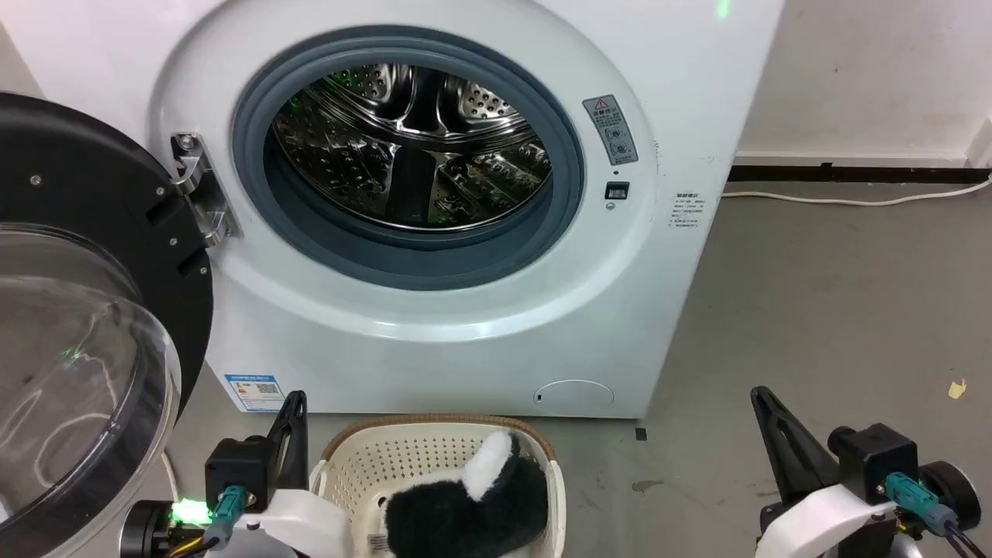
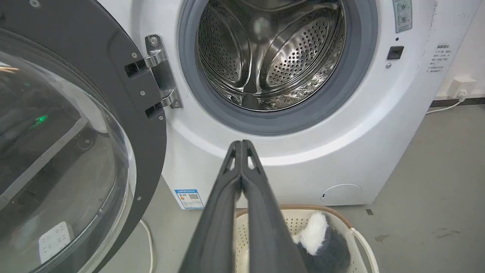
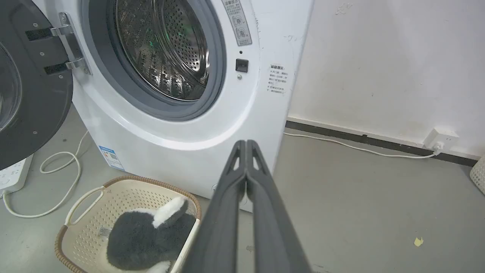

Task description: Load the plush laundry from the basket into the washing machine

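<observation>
The black and white plush laundry [image 1: 465,504] lies in the cream basket [image 1: 364,457] on the floor, right in front of the white washing machine [image 1: 480,325]. The machine's door [image 1: 85,310] hangs open to the left, baring the steel drum [image 1: 411,147]. My left gripper [image 1: 294,397] is shut and hangs just left of the basket; the left wrist view has its tips [image 2: 241,143] pressed together above the basket [image 2: 360,242] and plush [image 2: 322,246]. Shut as well, my right gripper [image 1: 758,391] is well right of the basket, tips [image 3: 246,143] touching, with the plush [image 3: 144,235] at its lower left.
A white cable [image 3: 60,178] and a power strip [image 3: 11,176] lie on the floor left of the basket, under the open door. Another cable [image 3: 360,148] runs along the wall to a socket [image 3: 439,138]. Bare grey floor [image 1: 837,310] spreads right of the machine.
</observation>
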Robot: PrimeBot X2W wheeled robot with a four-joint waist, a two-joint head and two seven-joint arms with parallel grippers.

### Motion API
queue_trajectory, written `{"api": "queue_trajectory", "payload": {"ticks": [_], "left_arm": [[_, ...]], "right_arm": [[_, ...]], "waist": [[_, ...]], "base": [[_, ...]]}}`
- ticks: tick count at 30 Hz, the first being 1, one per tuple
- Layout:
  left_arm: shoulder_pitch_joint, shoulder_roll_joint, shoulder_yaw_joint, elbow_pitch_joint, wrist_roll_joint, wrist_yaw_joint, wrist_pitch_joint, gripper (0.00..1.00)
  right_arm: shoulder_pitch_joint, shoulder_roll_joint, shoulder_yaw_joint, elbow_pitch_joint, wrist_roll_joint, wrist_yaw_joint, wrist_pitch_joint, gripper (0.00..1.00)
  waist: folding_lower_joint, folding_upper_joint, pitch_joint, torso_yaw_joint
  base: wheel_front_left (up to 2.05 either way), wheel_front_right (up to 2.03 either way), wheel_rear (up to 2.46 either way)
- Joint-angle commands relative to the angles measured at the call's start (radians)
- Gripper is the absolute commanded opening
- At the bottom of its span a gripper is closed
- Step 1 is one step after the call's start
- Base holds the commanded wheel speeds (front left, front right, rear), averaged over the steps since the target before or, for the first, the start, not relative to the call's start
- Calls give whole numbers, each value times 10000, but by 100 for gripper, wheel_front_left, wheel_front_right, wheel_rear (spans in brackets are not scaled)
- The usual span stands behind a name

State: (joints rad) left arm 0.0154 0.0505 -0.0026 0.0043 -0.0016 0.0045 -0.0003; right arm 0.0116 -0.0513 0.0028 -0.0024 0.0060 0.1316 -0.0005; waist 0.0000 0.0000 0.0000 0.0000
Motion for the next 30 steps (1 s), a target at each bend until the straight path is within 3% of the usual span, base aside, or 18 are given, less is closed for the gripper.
{"api": "queue_trajectory", "payload": {"ticks": [1,28,29,30], "left_arm": [[-154,-3,26,-43,16,-45,3,0],[-154,-3,26,-43,16,-45,3,0],[0,0,2,0,0,0,0,100],[6,0,-5,4,-3,12,-4,100]], "right_arm": [[-116,11,-28,24,-60,-9,5,0],[-116,11,-28,24,-60,-9,5,0],[0,0,0,0,0,0,0,100],[3,0,9,0,7,2,-2,100]], "waist": [[0,0,0,0],[0,0,0,0],[0,0,0,0],[0,0,0,0]], "base": [[0,0,0],[0,0,0],[0,0,0],[0,0,0]]}}
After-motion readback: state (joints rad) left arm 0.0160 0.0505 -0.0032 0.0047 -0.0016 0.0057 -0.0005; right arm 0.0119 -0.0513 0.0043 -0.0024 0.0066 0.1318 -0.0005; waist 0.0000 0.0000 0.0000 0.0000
